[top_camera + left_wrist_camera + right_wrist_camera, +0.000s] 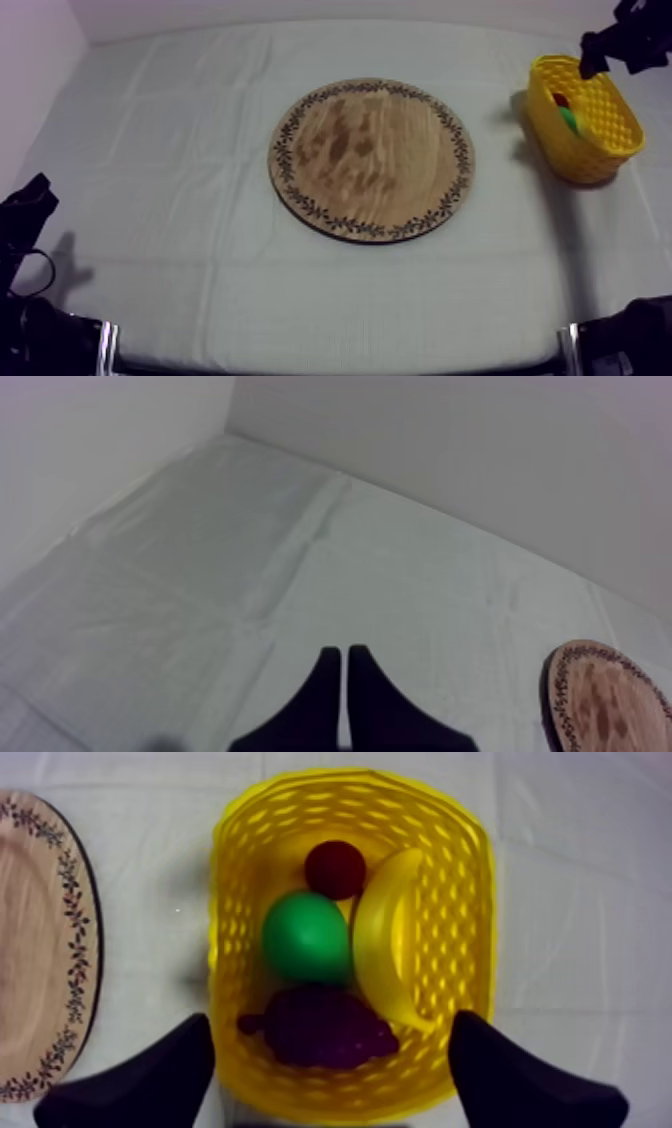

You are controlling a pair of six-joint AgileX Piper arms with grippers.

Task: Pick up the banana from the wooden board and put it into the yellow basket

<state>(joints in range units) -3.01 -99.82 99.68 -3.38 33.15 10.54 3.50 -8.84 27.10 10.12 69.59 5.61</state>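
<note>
Top view: the wooden board [371, 160] lies bare, well apart from the yellow basket [605, 155], with open bench [180, 150] between them. The right pincer [592, 62] hangs just above the basket's far rim.

Left wrist view: the left pincer [345, 666] has its fingers pressed together into a narrow wedge, holding nothing. It sits over bare cloth on the side of the board away from the basket.

Right wrist view: the banana [385, 947] lies inside the basket against one side wall. The green fruit [306, 937] touches it, and the small red fruit [334, 868] and the grapes [320, 1024] are close by. The right pincer's fingers [150, 1077] stand wide apart over the basket's rim, gripping nothing.

The task is still under way. The banana is probably light, stiff and smooth. Any grasp would go best across the middle of its curve, though the wall and the green fruit leave little room there. The open room is straight up, above the rim.
</note>
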